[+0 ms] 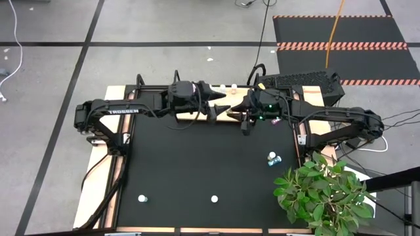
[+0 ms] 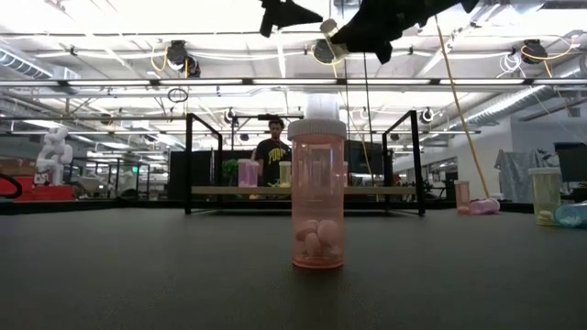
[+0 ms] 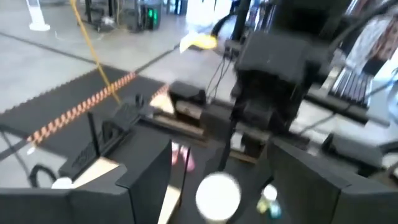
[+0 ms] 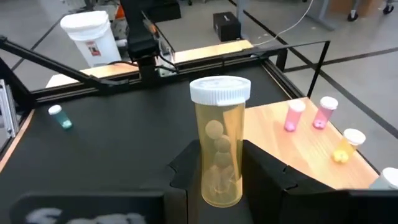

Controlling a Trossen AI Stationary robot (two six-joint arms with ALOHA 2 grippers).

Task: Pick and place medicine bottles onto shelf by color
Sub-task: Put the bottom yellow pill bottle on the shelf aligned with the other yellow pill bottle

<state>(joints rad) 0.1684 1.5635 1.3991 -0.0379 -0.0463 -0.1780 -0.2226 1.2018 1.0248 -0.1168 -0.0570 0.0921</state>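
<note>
A yellow bottle [image 4: 221, 143] with a white cap stands upright in my right gripper [image 4: 221, 183], which is shut on it high over the table's far middle, beside the light-wood shelf [image 4: 311, 146]. My left gripper [image 3: 224, 186] faces it from the left, open, and the white cap [image 3: 217, 196] shows between its fingers with a gap on each side. Two pink bottles [image 4: 294, 116] and a yellow one [image 4: 344, 146] are on the shelf. On the black table [image 1: 197, 164] stand a pink bottle [image 2: 317, 197] and two white-capped ones [image 1: 142, 198]; a teal bottle lies at its right. My right gripper pinches the yellow bottle's lower body [image 4: 219, 177] between its two fingers [image 4: 186, 177], one on each side. The fingers come nearly level from the table's right. The bottle stands upright with its cap up, lifted clear of table and shelf.
A leafy plant [image 1: 321, 190] overhangs the table's near right corner. A black box [image 1: 302, 82] sits behind the right arm. The shelf's black brackets [image 2: 188, 165] rise at the far edge. A person [image 2: 272, 151] stands in the room beyond.
</note>
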